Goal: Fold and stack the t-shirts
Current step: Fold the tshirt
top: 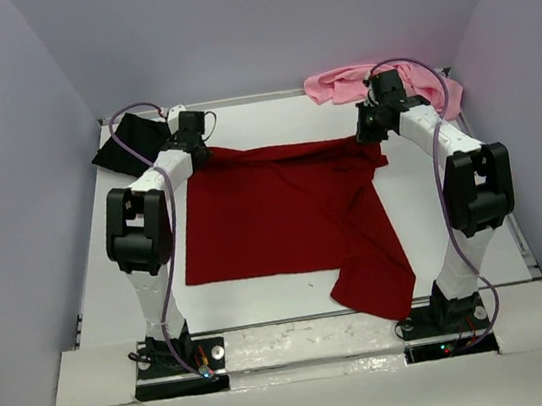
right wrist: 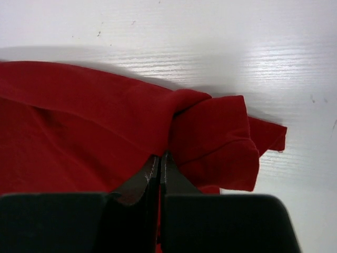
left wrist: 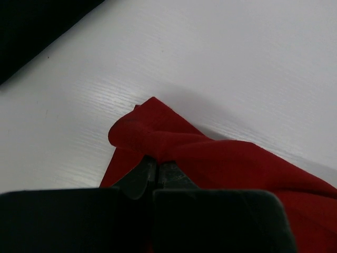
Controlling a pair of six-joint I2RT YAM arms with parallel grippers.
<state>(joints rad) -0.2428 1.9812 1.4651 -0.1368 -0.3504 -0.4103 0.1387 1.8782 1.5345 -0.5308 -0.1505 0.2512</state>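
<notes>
A dark red t-shirt lies spread over the middle of the table, one part trailing toward the near right. My left gripper is shut on its far left corner, and the pinched red cloth bunches just past the left gripper. My right gripper is shut on the far right corner, where the red cloth folds over itself just past the right gripper. A black t-shirt lies crumpled at the far left. A light pink t-shirt is heaped at the far right.
The white table is walled by pale panels on the left, right and back. The arm bases stand at the near edge. A dark patch of black cloth shows at the upper left of the left wrist view.
</notes>
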